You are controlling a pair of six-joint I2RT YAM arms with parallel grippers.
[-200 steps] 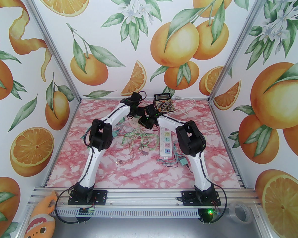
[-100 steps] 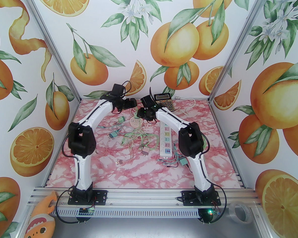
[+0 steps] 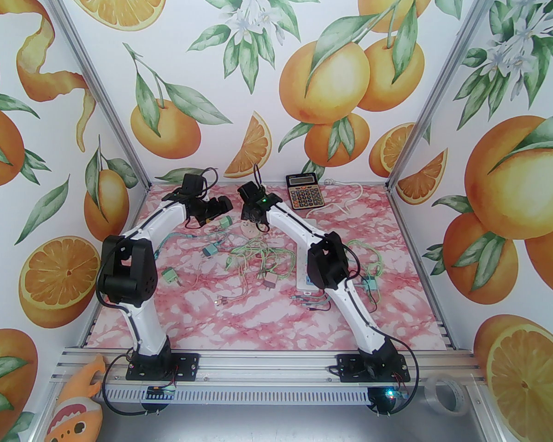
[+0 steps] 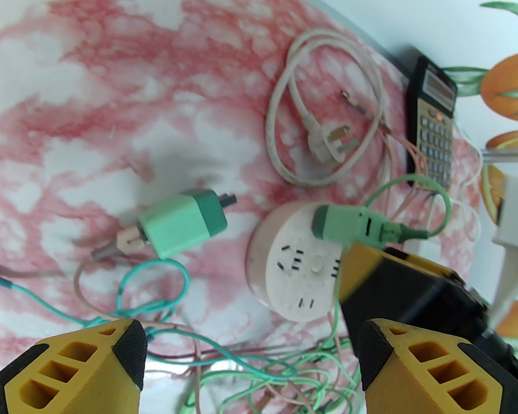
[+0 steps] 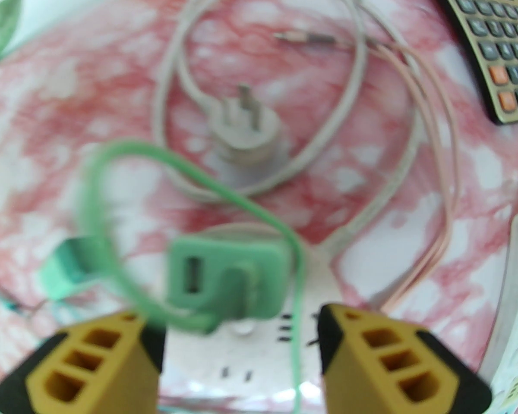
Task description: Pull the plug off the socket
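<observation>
Plug (image 5: 226,280): green, seated in round socket (image 4: 295,265), far back on tabletop (image 3: 258,311).
Right tool (image 5: 239,330): spread apart, empty, just short of plug; blur may hide contact.
Left tool (image 4: 250,339): apart, empty.
Do well: straddle plug body, clamp, pull straight out, socket pinned.

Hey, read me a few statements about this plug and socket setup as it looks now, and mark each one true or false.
1. The green plug sits in the round socket. True.
2. The right tool is clamped on the green plug. False: its jaws stand apart, short of the plug, gripping nothing.
3. The calculator lies face down. False: its keys face up.
4. The left tool is open and holds nothing. True.
5. The white plug is pushed into the round socket. False: it lies loose on the table, prongs bare.
</observation>
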